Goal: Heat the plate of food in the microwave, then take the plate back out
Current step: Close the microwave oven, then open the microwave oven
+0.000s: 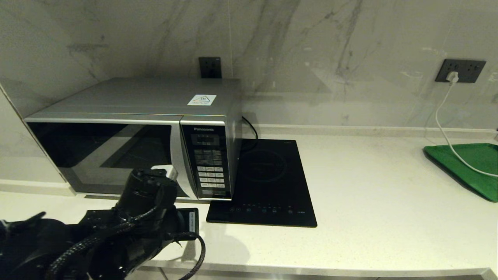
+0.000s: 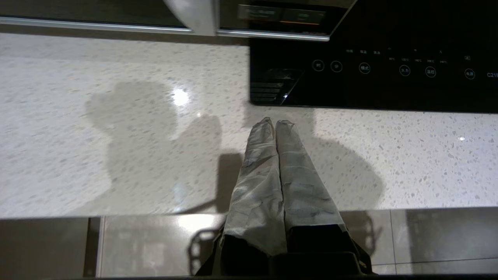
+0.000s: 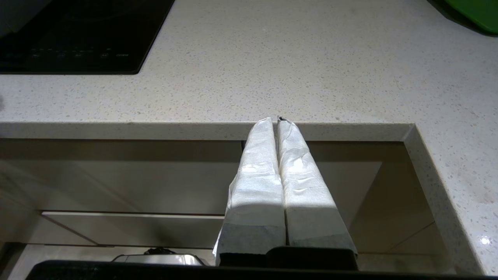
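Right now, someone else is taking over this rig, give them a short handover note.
Left gripper: shut, empty, over the counter in front of the microwave, near the cooktop corner.
Right gripper: shut, empty, parked at the counter's front edge.
Microwave door closed. The plate of food is not in view; through the dark glass I cannot tell whether it is inside.
Left: confirm where the plate is, open the door, take it out.
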Robot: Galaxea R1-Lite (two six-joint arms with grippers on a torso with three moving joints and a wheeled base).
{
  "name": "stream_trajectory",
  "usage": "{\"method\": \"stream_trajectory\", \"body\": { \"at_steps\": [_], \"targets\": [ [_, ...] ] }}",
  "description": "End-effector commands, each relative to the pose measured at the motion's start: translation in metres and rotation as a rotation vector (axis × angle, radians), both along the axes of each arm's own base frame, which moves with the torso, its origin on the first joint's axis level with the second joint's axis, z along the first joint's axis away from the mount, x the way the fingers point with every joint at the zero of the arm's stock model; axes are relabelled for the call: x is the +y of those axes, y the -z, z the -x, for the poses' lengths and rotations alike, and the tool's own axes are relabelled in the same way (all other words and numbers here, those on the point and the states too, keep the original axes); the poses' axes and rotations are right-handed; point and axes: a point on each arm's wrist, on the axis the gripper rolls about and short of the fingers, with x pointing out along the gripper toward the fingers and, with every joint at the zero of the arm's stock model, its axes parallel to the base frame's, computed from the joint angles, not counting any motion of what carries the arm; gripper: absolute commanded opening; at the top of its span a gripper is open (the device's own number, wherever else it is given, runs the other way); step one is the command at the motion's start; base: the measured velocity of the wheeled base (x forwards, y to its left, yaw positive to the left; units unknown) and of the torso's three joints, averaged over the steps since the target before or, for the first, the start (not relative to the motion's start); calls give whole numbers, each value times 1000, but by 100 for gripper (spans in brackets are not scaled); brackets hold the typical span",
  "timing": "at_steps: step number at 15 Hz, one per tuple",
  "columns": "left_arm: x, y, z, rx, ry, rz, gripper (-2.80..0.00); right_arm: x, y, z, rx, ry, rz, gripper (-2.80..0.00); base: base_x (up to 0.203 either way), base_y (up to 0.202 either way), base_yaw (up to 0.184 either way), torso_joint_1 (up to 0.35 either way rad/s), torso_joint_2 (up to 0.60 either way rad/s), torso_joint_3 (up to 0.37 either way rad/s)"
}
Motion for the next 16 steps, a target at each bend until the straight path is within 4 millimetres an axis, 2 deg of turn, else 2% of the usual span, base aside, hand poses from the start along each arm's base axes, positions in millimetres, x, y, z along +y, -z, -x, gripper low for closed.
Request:
{"method": "stream_trajectory", "body": {
  "at_steps": [1,4,8,16],
  "targets": [
    [-21,38,-18,41,11,-40,-280,0,0,0,1,-1,0,-280,0,0,0,0,0,0],
    [-41,66,-39,15,7,-52,-280,0,0,0,1,2,0,-280,0,0,0,0,0,0],
    [-59,69,-61,-26,10,-33,-280,0,0,0,1,2,0,-280,0,0,0,0,0,0],
    [-55,67,-79,-50,-8,-44,-280,0,0,0,1,2,0,-280,0,0,0,0,0,0]
  ]
}}
